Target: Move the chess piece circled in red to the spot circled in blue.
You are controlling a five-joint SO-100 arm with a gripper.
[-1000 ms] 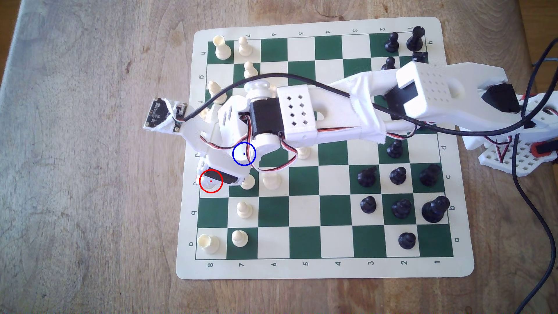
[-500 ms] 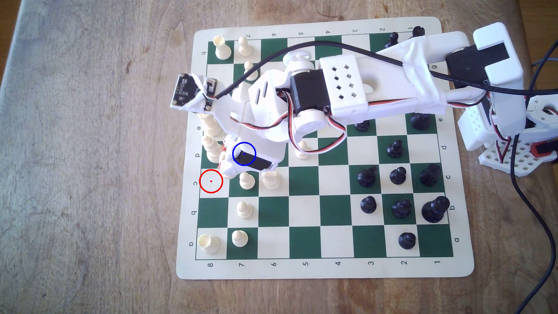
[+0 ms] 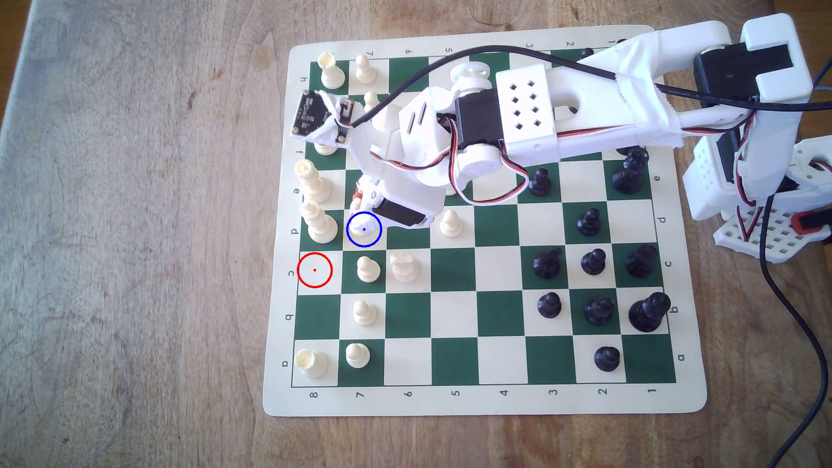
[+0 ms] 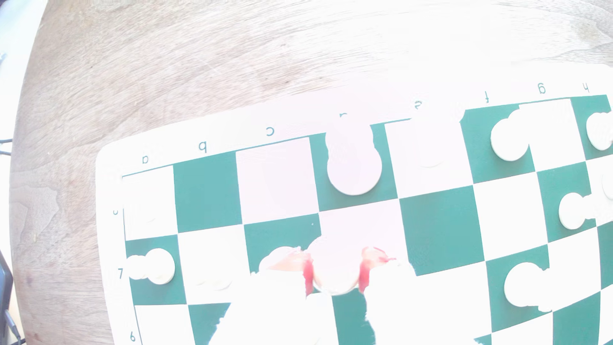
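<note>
Gripper (image 3: pixel 360 211) closed on the bishop (image 3: pixel 363 226), red pads (image 4: pixel 308 278) pressed to both its sides. In the exterior view the bishop sits inside the blue ring (image 3: pixel 364 229), on the cream square right of the tall cream piece (image 3: pixel 319 222); can't tell if its base touches the mat (image 3: pixel 495 400). Red ring (image 3: pixel 314 270) marks a bare cream square at the mat's left edge. Green-and-cream mat lies flat on a worn wooden table (image 3: pixel 135 270). Black cable (image 3: pixel 801 324) trails over the table at the exterior view's right. Wrist view heavily overexposed.
</note>
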